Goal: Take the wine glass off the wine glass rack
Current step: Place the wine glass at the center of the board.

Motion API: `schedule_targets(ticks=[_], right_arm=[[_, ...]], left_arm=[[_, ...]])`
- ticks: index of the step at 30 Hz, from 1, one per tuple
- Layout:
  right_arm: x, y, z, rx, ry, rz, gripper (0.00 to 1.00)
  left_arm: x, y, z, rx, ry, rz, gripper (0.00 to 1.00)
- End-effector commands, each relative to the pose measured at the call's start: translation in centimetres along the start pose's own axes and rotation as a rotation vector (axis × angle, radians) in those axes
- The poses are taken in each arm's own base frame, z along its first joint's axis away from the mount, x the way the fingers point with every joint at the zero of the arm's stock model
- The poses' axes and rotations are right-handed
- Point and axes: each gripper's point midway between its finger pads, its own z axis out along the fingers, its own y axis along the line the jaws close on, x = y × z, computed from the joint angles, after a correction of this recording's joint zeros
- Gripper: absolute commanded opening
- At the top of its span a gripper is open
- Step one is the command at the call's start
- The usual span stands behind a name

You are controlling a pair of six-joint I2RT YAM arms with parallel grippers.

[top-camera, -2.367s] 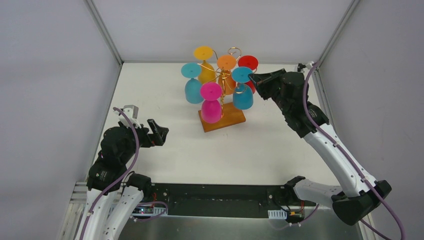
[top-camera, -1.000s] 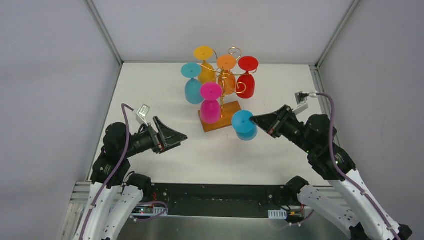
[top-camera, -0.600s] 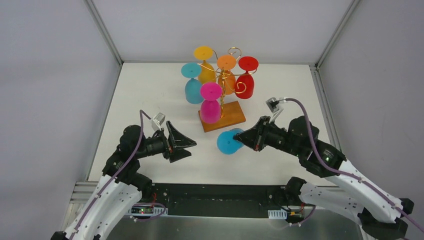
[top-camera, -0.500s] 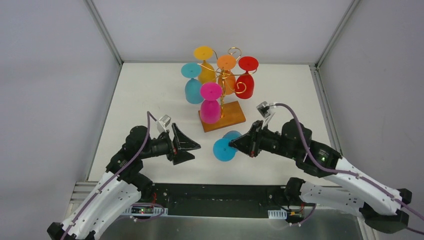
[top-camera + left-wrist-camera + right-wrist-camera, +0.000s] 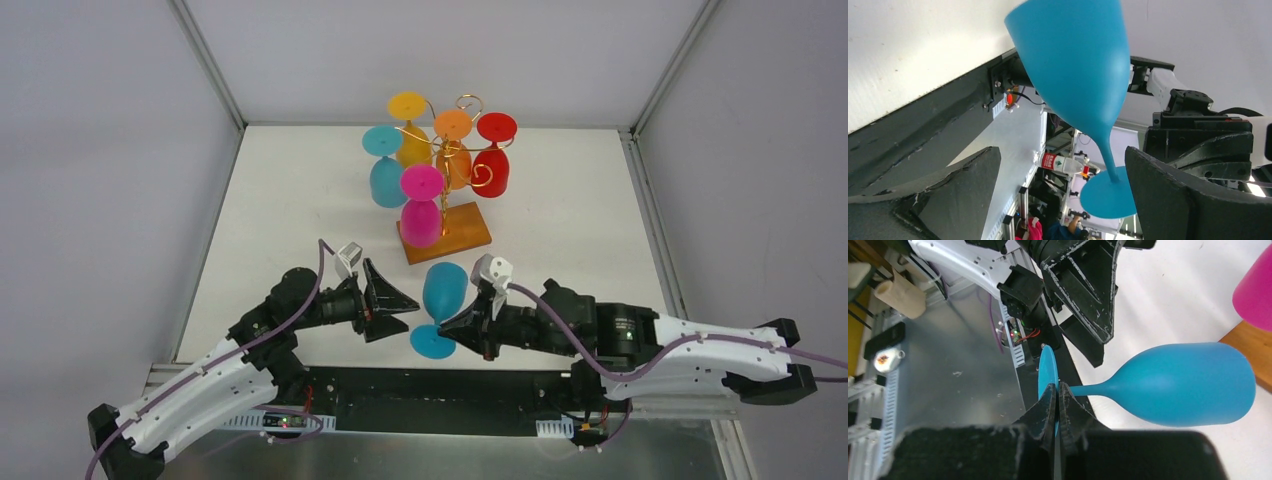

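- The right gripper [image 5: 447, 326] is pressed together on the round foot of the opaque blue wine glass [image 5: 443, 290], pinching the thin disc edge-on between its tips.
- The glass is off the gold wire rack with a brown wooden base [image 5: 466, 231] and is carried in the air. From the right gripper's tips its stem and bowl run crosswise to the gripper's reach, with the bowl end towards the rack, which is near but seems not to touch it.
- The left gripper [image 5: 403, 312] is spread wide and holds nothing. Its two black fingers [image 5: 963, 192] flank the glass without contact.
- From the left gripper the glass lies straight ahead, just beyond the fingertips. Its long axis runs across the line along which the fingers would close, so the stem sits in the gap.
- The left gripper is the nearer free tool, and a short advance looks enough to bring bowl or stem between its fingers.
- Five other coloured glasses [image 5: 423, 206] hang on the rack, beyond the bowl from both grippers.
- Removal looks done; a handover or set-down likely remains.
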Motion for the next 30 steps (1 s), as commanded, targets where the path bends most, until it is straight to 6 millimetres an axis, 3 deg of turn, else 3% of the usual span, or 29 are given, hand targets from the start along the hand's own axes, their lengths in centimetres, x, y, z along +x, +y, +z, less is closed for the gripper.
schedule_targets(ticks=[1, 8, 13, 30], right_arm=[[-1.6, 0.7, 0.9, 0.002, -0.094, -0.174, 0.00], [0.0, 2.7, 2.4, -0.031, -0.075, -0.265, 0.00], [0.0, 2.2, 3.1, 0.005, -0.085, -0.384, 0.00], [0.3, 2.7, 4.0, 0.009, -0.075, -0.420, 0.00]], left_arm=[[0.5, -2.5, 0.5, 0.082, -0.013, -0.006, 0.99], [2.7, -2.4, 1.2, 0.083, 0.038, 0.032, 0.99], [3.6, -2.4, 1.5, 0.089, 0.064, 0.052, 0.98], [4.0, -1.9, 1.0, 0.109, 0.074, 0.042, 0.44]])
